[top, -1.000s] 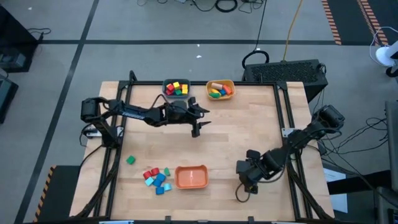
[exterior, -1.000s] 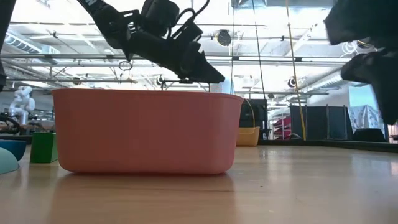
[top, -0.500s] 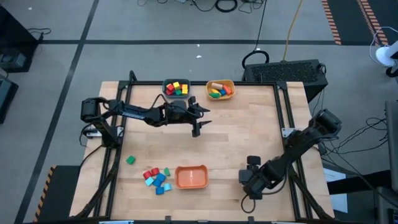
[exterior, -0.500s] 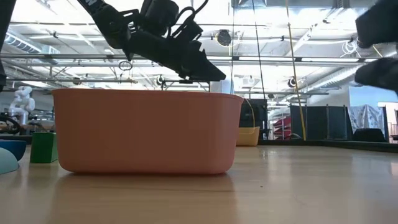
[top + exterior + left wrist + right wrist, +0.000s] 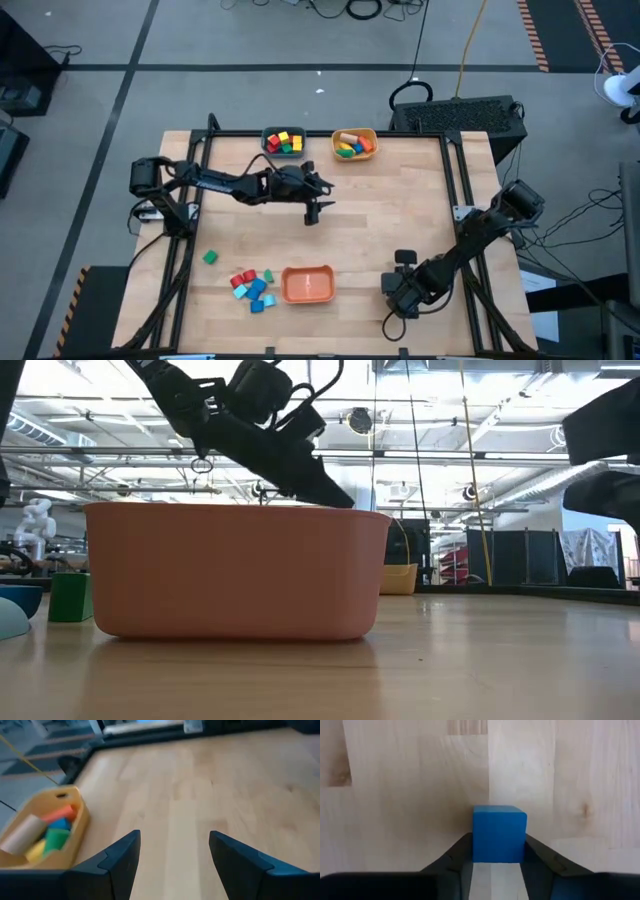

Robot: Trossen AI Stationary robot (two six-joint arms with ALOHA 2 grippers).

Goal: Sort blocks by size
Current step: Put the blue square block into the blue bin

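Grey floor with dark seams and loose cables; beyond, perhaps a hall with bright ceiling lights.

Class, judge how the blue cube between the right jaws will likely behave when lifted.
The blue cube probably stays rigid: crisp edges, no denting. Its flat sides meet the right gripper jaws squarely, so twisting seems unlikely. The smooth faces could slip. It shouldn't roll.

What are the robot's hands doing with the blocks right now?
Right gripper shut on blue cube at the table's near right. Left gripper open, empty, above mid-table. Nothing in the way.
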